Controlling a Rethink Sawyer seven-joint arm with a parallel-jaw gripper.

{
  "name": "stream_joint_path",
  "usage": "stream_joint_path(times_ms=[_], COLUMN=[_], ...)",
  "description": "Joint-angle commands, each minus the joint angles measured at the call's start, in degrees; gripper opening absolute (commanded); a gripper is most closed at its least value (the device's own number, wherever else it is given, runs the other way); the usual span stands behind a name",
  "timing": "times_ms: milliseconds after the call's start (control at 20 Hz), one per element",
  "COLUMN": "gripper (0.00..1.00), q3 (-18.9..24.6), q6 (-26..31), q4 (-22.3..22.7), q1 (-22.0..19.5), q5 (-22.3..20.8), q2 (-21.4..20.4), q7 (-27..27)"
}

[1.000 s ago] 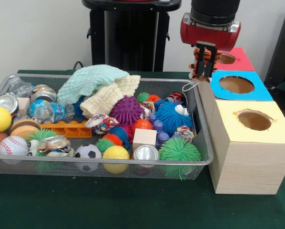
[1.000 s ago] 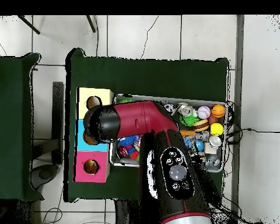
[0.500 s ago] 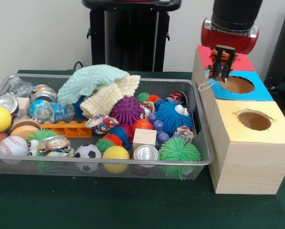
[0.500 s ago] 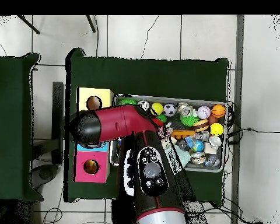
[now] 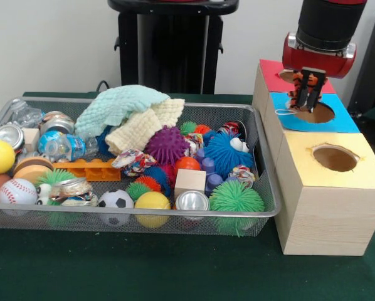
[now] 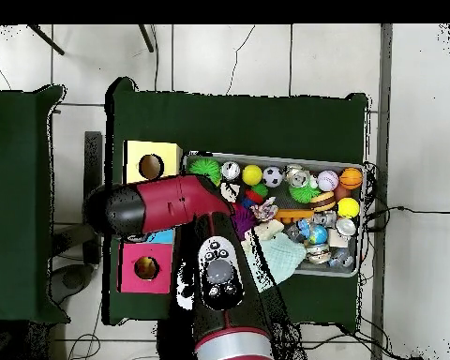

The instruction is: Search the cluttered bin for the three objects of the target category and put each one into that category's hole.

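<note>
While the green table (image 5: 143,269) fills the lower part of the front view, we see the red and black arm (image 6: 201,244) as the biggest thing overhead, covering the lower centre and reaching left over the boxes. The bin (image 5: 81,217), a silver wire-mesh basket, spans left and centre of the front view, heaped with toys. At right three wooden boxes stand in a row just beside the bin: yellow-topped box (image 5: 328,200) nearest the bottom, blue-topped box (image 5: 344,119) behind it, red-topped box (image 5: 272,75) at upper right, each with a round hole. In the bin's upper middle we note a mint cloth (image 5: 115,103) on a cream cloth (image 5: 140,128); below them a purple spiky ball (image 5: 167,145), a blue fuzzy toy with eyes (image 5: 225,153), a green stringy ball (image 5: 236,197), a yellow ball (image 5: 152,202), a soccer ball (image 5: 115,200), a baseball (image 5: 16,191). The gripper (image 5: 306,94) hangs at upper right over the blue-topped box's hole, jaws narrow, clamped on a small orange striped plush toy (image 5: 305,81); a thin loop (image 5: 286,112) dangles from it at the hole's left rim.
</note>
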Motion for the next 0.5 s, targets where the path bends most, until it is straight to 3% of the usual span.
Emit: stream_joint_path(times_ms=[50,300,500], gripper=[0.0,0.0,0.0], q3=[-1.8,-1.5,-2.4], q6=[-3.9,-2.8,-3.6], q4=[7.1,12.3,15.2], q1=[-1.8,-4.4,-4.6], q5=[2.3,2.8,1.8], q2=[-0.1,-4.9,-7.2], q7=[8.4,4.3,4.1])
